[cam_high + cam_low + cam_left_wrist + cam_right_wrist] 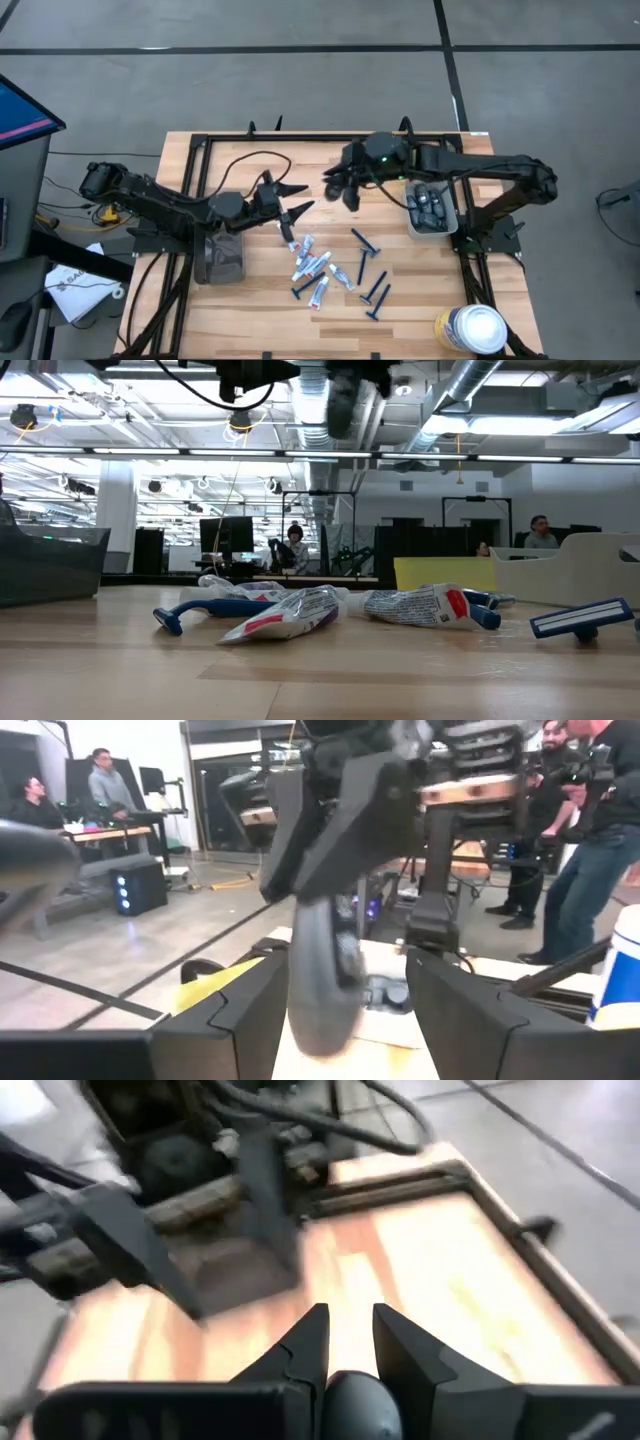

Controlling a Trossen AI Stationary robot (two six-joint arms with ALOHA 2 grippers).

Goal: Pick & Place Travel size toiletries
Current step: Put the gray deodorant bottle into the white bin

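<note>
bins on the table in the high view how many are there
2. A dark grey rectangular bin sits at the table's left side; a light grey rectangular bin holding dark oval pods sits at its right. A yellow one seems hidden under the right arm.

Two dark jointed arms, black looping cables, green indicator light, tapered black fingers

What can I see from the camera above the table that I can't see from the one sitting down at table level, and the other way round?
Only the high view shows both arms whole: the left gripper open above the bare wood, the right gripper pinching a dark pod, the pale bin with more pods, a dark bin on the left, and the white-lidded canister.

Only the low view shows the room behind, with people seated at desks, and the printing on the squeeze tubes.

Both show the wooden table, the tubes and the blue razors.
</note>
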